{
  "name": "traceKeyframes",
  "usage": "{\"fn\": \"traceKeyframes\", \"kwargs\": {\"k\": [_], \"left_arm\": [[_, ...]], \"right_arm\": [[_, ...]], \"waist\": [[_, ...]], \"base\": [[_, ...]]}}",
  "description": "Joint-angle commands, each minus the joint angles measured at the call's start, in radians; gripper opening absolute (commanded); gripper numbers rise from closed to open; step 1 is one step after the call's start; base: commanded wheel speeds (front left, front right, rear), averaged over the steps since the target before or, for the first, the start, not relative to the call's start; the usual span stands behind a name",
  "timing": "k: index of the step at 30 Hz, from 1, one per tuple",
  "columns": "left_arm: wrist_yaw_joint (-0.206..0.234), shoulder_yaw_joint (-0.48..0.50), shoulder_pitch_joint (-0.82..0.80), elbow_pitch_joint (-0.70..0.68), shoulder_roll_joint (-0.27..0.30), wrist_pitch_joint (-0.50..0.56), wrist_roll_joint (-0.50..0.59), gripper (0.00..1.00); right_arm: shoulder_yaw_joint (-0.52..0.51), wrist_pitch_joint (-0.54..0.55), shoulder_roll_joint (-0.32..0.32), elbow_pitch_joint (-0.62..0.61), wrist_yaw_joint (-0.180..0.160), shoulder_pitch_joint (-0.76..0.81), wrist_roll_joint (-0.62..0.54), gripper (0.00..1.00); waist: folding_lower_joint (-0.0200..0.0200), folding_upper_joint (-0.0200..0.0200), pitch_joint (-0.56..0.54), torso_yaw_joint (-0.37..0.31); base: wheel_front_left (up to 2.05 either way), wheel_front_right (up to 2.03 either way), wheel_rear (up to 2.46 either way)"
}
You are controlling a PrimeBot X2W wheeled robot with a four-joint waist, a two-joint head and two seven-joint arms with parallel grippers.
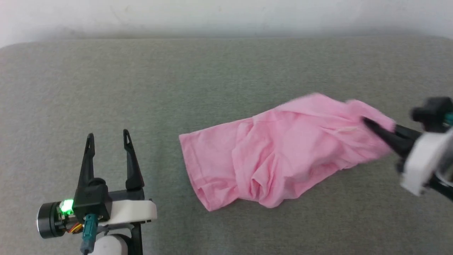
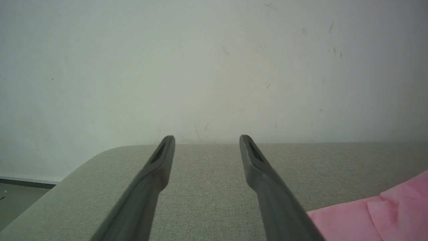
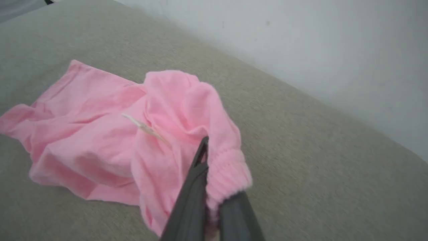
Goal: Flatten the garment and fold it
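Pink cotton shorts point(image 1: 279, 156) are lying crumpled on the grey upholstered surface point(image 1: 212, 71), right of centre. One leg is pointing near-left and the waistband end is sitting at the right.

Near left: left gripper point(image 1: 108, 135) is hovering over bare cushion with its fingers spread wide, holding nothing, well apart from the shorts.

Right: right gripper point(image 1: 368, 123) is pinching the gathered waistband point(image 3: 229, 170). Its fingers are closed tight on the cloth, and that corner is sitting a bit raised off the surface. White label point(image 3: 143, 127) is showing just left of the pinch.

Far: more bare cushion, then a pale wall point(image 1: 226, 14).

My read is that flattening is only beginning. One waistband corner is in hand, the wrinkles are all in, and no fold is made.

The next move is calling for the right gripper to let go of the waistband, while the left stays open and empty. Watching for the thin pinch slipping off the elastic.
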Motion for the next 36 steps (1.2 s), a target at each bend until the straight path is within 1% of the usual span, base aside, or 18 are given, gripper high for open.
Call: {"fn": "traceKeyframes", "kwargs": {"k": [1, 4, 5, 7, 11, 13, 16, 17, 18, 21, 23, 26, 28, 30, 33, 36], "left_arm": [[-0.004, 0.006, 0.007, -0.002, -0.006, -0.005, 0.007, 1.0], [-0.012, 0.013, 0.006, -0.003, -0.009, -0.005, 0.013, 1.0], [-0.014, 0.015, 0.004, -0.003, -0.01, -0.005, 0.016, 1.0], [-0.02, 0.017, 0.001, -0.003, -0.012, -0.005, 0.019, 1.0], [-0.031, 0.018, -0.005, 0.004, -0.017, -0.005, 0.025, 1.0], [-0.035, 0.02, -0.005, 0.009, -0.018, -0.005, 0.027, 1.0], [-0.038, 0.027, 0.007, 0.017, -0.018, -0.005, 0.029, 1.0], [-0.039, 0.029, 0.011, 0.022, -0.017, -0.005, 0.03, 1.0], [-0.042, 0.031, 0.013, 0.026, -0.015, -0.005, 0.032, 1.0], [-0.05, 0.041, 0.011, 0.032, -0.001, -0.005, 0.036, 1.0], [-0.057, 0.051, 0.006, 0.034, 0.014, -0.005, 0.038, 1.0], [-0.074, 0.064, -0.016, 0.043, 0.044, -0.005, 0.041, 1.0], [-0.093, 0.069, -0.04, 0.055, 0.068, -0.005, 0.042, 1.0], [-0.114, 0.07, -0.072, 0.073, 0.092, -0.005, 0.043, 1.0], [-0.153, 0.055, -0.132, 0.11, 0.123, -0.005, 0.048, 1.0], [-0.211, 0.019, -0.216, 0.182, 0.148, -0.005, 0.051, 1.0]], "right_arm": [[-0.008, -0.002, -0.007, 0.011, -0.002, 0.024, -0.003, 0.0], [-0.041, 0.018, -0.044, 0.086, -0.002, 0.115, -0.014, 0.0], [-0.048, 0.029, -0.044, 0.113, -0.002, 0.145, -0.013, 0.0], [-0.068, 0.038, -0.033, 0.165, -0.002, 0.204, 0.007, 0.0], [-0.069, 0.06, 0.006, 0.254, -0.002, 0.3, 0.019, 0.0], [-0.064, 0.066, 0.032, 0.278, -0.002, 0.33, 0.015, 0.0], [-0.084, 0.033, 0.07, 0.294, -0.002, 0.353, 0.031, 0.0], [-0.097, 0.013, 0.075, 0.299, -0.002, 0.354, 0.024, 0.62], [-0.114, -0.014, 0.074, 0.305, -0.002, 0.353, 0.009, 1.0], [-0.188, -0.102, 0.07, 0.309, -0.002, 0.357, -0.037, 1.0], [-0.252, -0.134, 0.061, 0.293, -0.002, 0.365, -0.079, 1.0], [-0.383, -0.155, 0.051, 0.246, -0.002, 0.39, -0.154, 1.0], [-0.487, -0.16, 0.057, 0.2, -0.002, 0.419, -0.21, 1.0], [-0.597, -0.162, 0.079, 0.149, -0.002, 0.456, -0.279, 1.0], [-0.744, -0.163, 0.134, 0.057, -0.002, 0.524, -0.387, 1.0], [-0.877, -0.163, 0.223, -0.052, -0.002, 0.586, -0.502, 1.0]], "waist": [[0.0001, 0.0, -0.02, -0.039], [0.0001, 0.0, -0.015, -0.058], [0.0001, 0.0, -0.012, -0.061], [0.0001, 0.0, -0.007, -0.066], [0.0001, 0.0, 0.0, -0.066], [0.0001, 0.0, -0.005, -0.067], [0.0001, 0.0, -0.023, -0.075], [0.0001, 0.0, -0.033, -0.079], [0.0001, 0.0, -0.041, -0.081], [0.0001, 0.0, -0.07, -0.088], [0.0001, 0.0, -0.086, -0.096], [0.0001, 0.0, -0.104, -0.107], [0.0001, 0.0, -0.114, -0.114], [0.0001, 0.0, -0.122, -0.118], [0.0001, 0.0, -0.128, -0.118], [0.0001, 0.0, -0.129, -0.117]], "base": [[0.0, 0.0, 0.0], [0.0, 0.0, 0.0], [0.0, 0.0, 0.0], [0.0, 0.0, 0.0], [0.0, 0.0, 0.0], [0.0, 0.0, 0.0], [0.0, 0.0, 0.0], [0.0, 0.0, 0.0], [0.0, 0.0, 0.0], [0.0, 0.0, 0.0], [0.0, 0.0, 0.0], [0.0, 0.0, 0.0], [0.0, 0.0, 0.0], [0.0, 0.0, 0.0], [0.0, 0.0, 0.0], [0.0, 0.0, 0.0]]}}
